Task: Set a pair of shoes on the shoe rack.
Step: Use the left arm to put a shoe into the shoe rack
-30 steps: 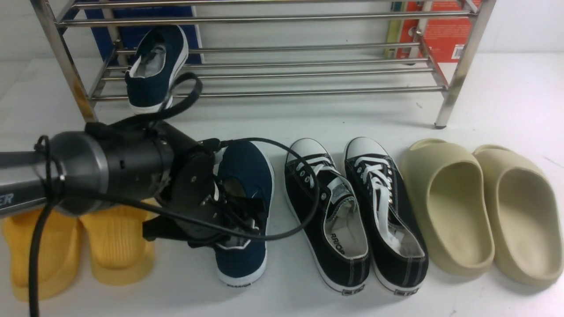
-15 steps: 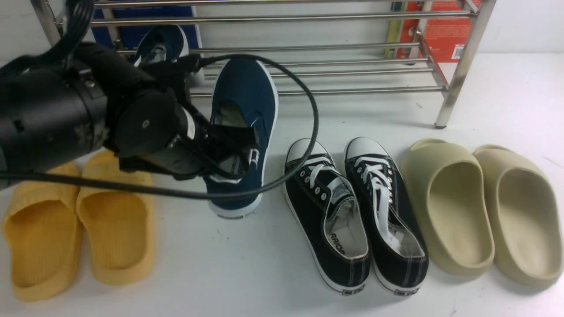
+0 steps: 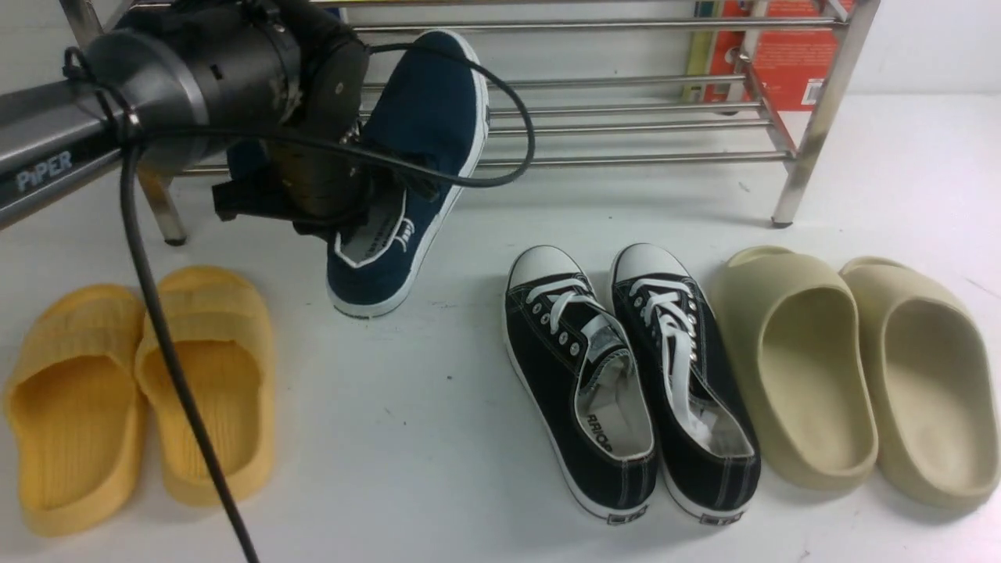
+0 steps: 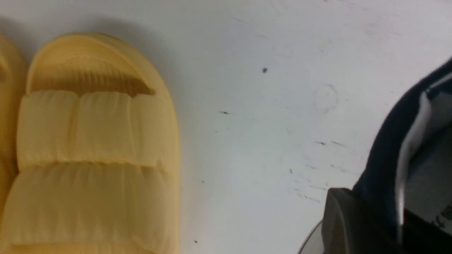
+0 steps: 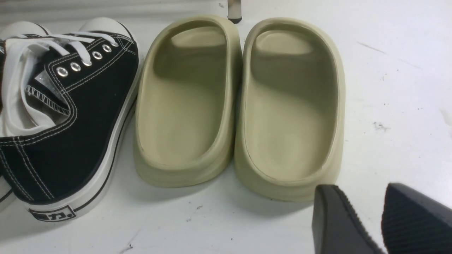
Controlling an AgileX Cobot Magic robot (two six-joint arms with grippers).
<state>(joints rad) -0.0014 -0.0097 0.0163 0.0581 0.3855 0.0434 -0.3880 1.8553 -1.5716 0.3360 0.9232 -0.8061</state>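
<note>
My left arm (image 3: 195, 70) comes in from the left, forearm roughly level, wrist rolled so that its housing hides most of the left tool (image 3: 374, 209); the tool is clamped on the collar of the navy slip-on (image 3: 430, 109), and the left wrist camera shows one dark finger (image 4: 339, 218) pressed against the shoe's navy side. The shoe hangs tilted from the tool, toe up and away from me, heel down; dark blue canvas, white trim round the opening, white sole rim; whether the heel touches the counter (image 3: 469, 438) I cannot tell. Its toe overlaps the lower tubes of the shoe rack (image 3: 626, 161), just beyond the tool; a patch of navy to the tool's left may be the second navy slip-on (image 3: 244, 160) on the lower tier, too hidden to be sure. A black cable (image 3: 508, 102) loops from the wrist across the held shoe.

To the tool's right the lower tubes run open to the far leg; nearer me on that side stand the black sneakers (image 3: 626, 375) and the beige slides (image 3: 852, 367); below and left of the tool lie the yellow slides (image 3: 141, 391), well apart from the shoe. My right tool (image 5: 379, 225) hovers with fingers parted, gripping nothing, near the beige slides' heels.
</note>
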